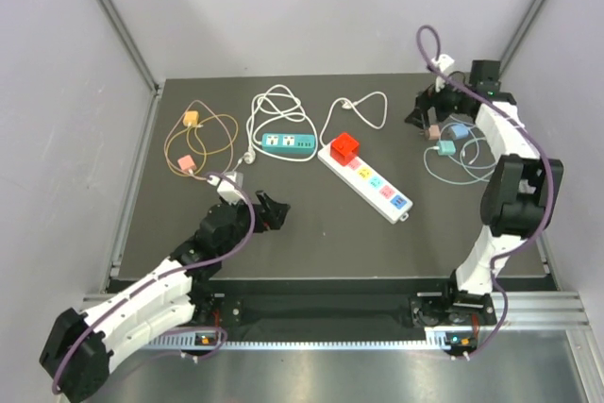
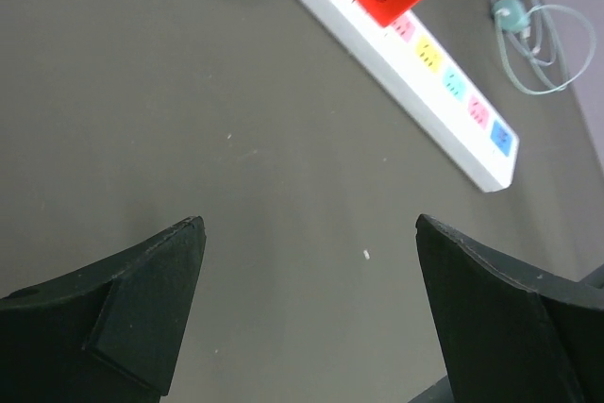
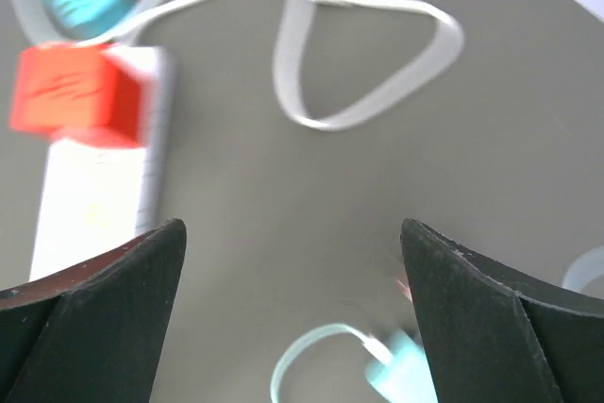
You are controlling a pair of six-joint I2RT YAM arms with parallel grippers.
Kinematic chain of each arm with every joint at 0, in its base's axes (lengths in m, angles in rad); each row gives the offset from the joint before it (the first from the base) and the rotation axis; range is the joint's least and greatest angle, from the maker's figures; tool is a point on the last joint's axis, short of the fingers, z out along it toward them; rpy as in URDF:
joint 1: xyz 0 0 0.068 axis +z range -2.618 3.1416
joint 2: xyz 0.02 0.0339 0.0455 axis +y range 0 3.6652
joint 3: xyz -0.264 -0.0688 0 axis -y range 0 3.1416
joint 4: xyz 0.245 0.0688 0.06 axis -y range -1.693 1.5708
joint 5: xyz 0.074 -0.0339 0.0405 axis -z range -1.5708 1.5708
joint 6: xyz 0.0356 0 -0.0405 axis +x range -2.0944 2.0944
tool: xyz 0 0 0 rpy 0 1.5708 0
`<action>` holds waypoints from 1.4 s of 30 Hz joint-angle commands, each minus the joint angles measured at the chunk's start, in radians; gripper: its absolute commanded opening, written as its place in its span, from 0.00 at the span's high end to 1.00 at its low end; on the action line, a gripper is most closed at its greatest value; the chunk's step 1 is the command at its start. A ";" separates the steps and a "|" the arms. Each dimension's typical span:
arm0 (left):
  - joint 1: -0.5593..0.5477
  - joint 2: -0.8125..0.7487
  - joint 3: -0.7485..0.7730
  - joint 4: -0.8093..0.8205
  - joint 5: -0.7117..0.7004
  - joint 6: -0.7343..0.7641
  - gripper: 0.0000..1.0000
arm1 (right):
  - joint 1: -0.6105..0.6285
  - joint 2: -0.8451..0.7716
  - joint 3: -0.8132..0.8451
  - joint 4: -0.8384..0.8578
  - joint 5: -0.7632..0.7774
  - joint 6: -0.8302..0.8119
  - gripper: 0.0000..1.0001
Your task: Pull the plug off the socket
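Top external: red plug (image 1: pixel 344 146) seated on white strip (image 1: pixel 373 181)

Plug: a cube, sitting on the far end of the strip, mid-worktop (image 1: pixel 311 243).
Strip: lies at a slant, near end pointing right.
Left tool (image 1: pixel 271 211): jaws wide apart, nothing between them, low over bare worktop to the near left of the strip, well apart from it.
Right tool (image 1: pixel 422 110): jaws wide apart, empty, at the far right beside pastel chargers (image 1: pixel 448 139).
Teal strip (image 1: pixel 288 143) with white cable (image 1: pixel 274 106): just left of the plug.
Orange cable (image 1: pixel 200 143): far left.
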 commanded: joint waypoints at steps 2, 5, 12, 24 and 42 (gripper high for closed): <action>0.005 0.059 0.057 -0.007 -0.016 0.012 0.03 | 0.175 -0.094 -0.115 -0.125 -0.190 -0.343 0.06; 0.009 0.110 0.093 -0.021 0.000 0.034 0.03 | 0.282 -0.109 -0.148 0.002 -0.014 -0.203 0.06; 0.009 0.243 0.105 0.066 0.073 -0.024 0.07 | 0.471 -0.065 -0.082 0.097 0.391 0.107 0.00; 0.012 0.356 0.120 0.195 0.176 -0.081 0.17 | 0.568 0.098 0.067 -0.027 0.528 0.152 0.00; 0.016 0.454 0.105 0.361 0.268 -0.116 0.18 | 0.619 0.173 0.118 -0.093 0.574 0.146 0.35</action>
